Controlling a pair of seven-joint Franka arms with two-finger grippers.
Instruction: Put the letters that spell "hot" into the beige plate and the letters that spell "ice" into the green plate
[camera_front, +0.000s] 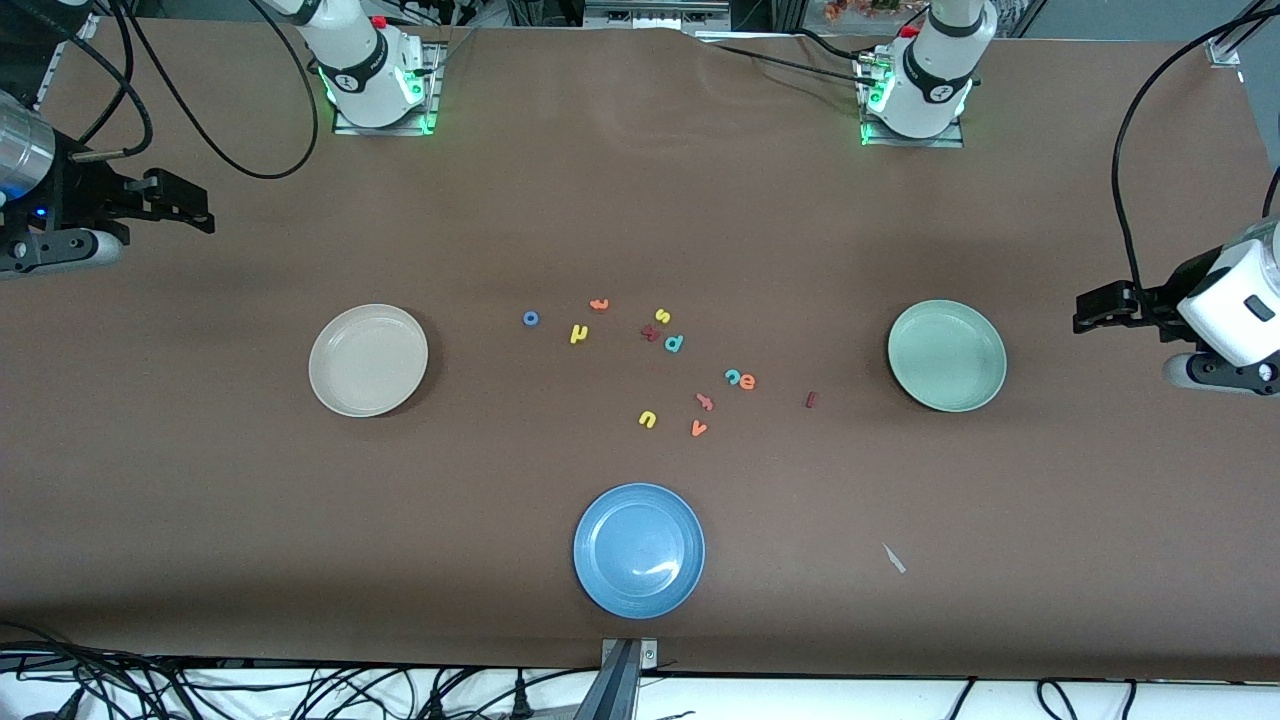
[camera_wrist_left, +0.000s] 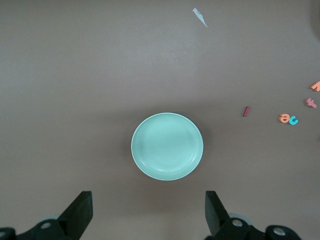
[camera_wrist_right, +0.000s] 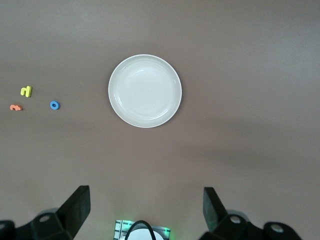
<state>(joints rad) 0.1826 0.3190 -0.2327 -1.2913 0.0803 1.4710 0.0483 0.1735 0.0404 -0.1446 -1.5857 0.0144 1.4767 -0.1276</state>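
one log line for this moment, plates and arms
beige plate empty | green plate empty | left gripper open, waiting | right gripper open, waiting

A blue plate (camera_front: 639, 550) sits nearest the front camera (bare inside), a pale scrap (camera_front: 894, 558) beside it.

The brown counter (camera_front: 640, 200) carried three shallow plates: the beige plate (camera_front: 368, 360) toward the right arm's end, the green plate (camera_front: 946, 356) toward the left arm's end, and a blue plate (camera_front: 639, 550) nearest the front camera. Between the beige and green plates lay scattered foam letters, among them a blue o (camera_front: 531, 319), a yellow h (camera_front: 579, 333), a pink t (camera_front: 599, 304), a teal c (camera_front: 733, 376) touching an orange e (camera_front: 747, 381), and a dark red i (camera_front: 811, 400). A small pale scrap (camera_front: 893, 558) lay nearer the camera.
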